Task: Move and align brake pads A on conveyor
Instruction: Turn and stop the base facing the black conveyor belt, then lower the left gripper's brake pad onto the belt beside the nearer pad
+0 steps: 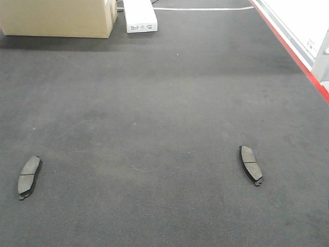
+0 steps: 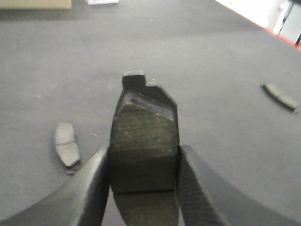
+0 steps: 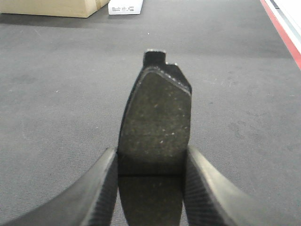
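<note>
Dark conveyor (image 1: 154, 103) below, left gripper (image 2: 143, 165) and right gripper (image 3: 153, 165) each clamping an upright brake pad (image 2: 143, 136).

Factory or workshop line: wide charcoal conveyor belt (image 1: 154, 103), red edge strip (image 1: 293, 51), cardboard box (image 1: 56, 18).

Rough matt felt-like conveyor (image 1: 164, 103); gritty grey brake pads (image 1: 250, 164); cardboard box (image 1: 56, 18).
</note>
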Robot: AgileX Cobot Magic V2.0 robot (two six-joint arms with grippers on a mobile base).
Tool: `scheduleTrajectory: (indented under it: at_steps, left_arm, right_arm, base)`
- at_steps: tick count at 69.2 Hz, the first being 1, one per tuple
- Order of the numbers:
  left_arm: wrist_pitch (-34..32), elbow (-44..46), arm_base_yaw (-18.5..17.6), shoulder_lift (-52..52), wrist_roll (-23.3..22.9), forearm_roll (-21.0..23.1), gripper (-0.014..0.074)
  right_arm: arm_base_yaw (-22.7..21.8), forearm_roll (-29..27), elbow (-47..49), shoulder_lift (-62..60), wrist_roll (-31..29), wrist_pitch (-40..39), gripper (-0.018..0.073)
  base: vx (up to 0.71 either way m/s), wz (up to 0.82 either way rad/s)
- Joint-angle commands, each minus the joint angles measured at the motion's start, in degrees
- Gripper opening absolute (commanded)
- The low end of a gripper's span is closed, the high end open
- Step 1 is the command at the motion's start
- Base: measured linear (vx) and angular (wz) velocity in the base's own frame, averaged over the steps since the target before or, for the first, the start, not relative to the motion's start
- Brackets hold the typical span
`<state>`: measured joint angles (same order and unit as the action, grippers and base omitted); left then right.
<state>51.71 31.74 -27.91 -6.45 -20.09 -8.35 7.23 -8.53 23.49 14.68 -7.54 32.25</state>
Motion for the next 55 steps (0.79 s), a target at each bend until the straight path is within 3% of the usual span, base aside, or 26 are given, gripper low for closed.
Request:
scheduleTrajectory:
  at_steps: [1,13,22,34,55]
  left_arm:
    - [-8.07,2.91,-0.27,-6.78,-2.48,-0.10,-0.0003]
    - [-9.90,8.19,-0.27,-24.44,-2.66,0.42,0.0000]
    - [-12.15,12.14,-0.27,-38.17,-6.58,-0.46,0.0004]
    - [-17.17,16.62,-0.27,-55.22,-6.50,-1.21,0.0006]
    - [-16.76,27.37,-0.27,-81.37,-6.44,-1.62,0.0015]
  right_arm:
    - [-0.17,-0.05,1.89,0.49,-0.46,-5.53,-0.0003]
    - [-0.17,-0.05,1.89,0.49,-0.46,-5.53,-0.0003]
    - [-0.17,-0.05,1.89,0.49,-0.46,-5.53,-0.0003]
    - [-0.17,-0.05,1.89,0.49,-0.46,-5.53,-0.0003]
    - [-0.17,-0.05,1.89,0.49,-0.46,-5.53,-0.0003]
  base:
    - [0.00,0.00]
    - [0.00,0.00]
    - [0.00,0.00]
    - [0.00,0.00]
    - [0.00,0.00]
